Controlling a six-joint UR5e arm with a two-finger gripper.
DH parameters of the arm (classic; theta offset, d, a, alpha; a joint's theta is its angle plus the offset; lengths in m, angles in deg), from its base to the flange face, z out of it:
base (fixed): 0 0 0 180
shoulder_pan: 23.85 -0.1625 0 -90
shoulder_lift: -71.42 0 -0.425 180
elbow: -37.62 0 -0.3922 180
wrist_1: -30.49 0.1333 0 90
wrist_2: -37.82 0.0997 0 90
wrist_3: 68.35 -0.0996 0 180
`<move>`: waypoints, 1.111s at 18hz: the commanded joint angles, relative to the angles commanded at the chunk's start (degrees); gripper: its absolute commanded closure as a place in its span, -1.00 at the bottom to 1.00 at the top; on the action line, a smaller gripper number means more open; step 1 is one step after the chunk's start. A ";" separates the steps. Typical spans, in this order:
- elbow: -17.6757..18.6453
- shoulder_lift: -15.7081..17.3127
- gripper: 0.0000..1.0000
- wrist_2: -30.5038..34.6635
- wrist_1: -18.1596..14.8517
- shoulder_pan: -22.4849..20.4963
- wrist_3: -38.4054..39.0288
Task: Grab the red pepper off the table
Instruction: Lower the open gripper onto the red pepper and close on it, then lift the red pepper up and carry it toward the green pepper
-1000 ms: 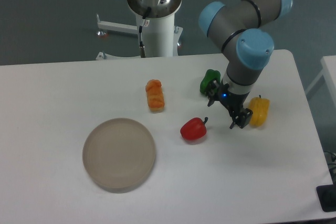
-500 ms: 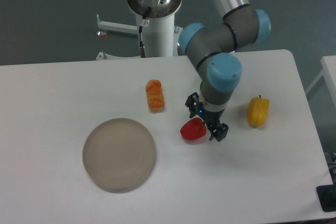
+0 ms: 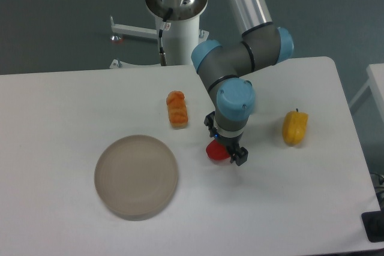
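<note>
Tool [image 3: 225,147] low over the red pepper [image 3: 216,151], near the middle of the white table [image 3: 288,208]. Black fingers straddling the pepper, spread around it; contact impossible to tell. Upper right part of the pepper hidden under the arm's wrist, much of it showing at lower left. Orange-brown bread roll up and to the left, apart. Yellow pepper [image 3: 295,126] well off to the right. Round grey-beige plate [image 3: 136,175] at lower left of the table.
</note>
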 joint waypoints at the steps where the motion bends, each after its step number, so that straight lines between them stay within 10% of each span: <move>1: 0.17 0.17 -0.95 0.00 -0.09 0.00 -0.44; 3: 0.79 0.44 -0.37 2.97 0.00 0.00 -0.35; 8: -0.17 1.93 0.07 3.96 -1.05 -0.26 0.52; 20: -9.66 4.31 0.13 -3.07 -8.70 -5.54 3.78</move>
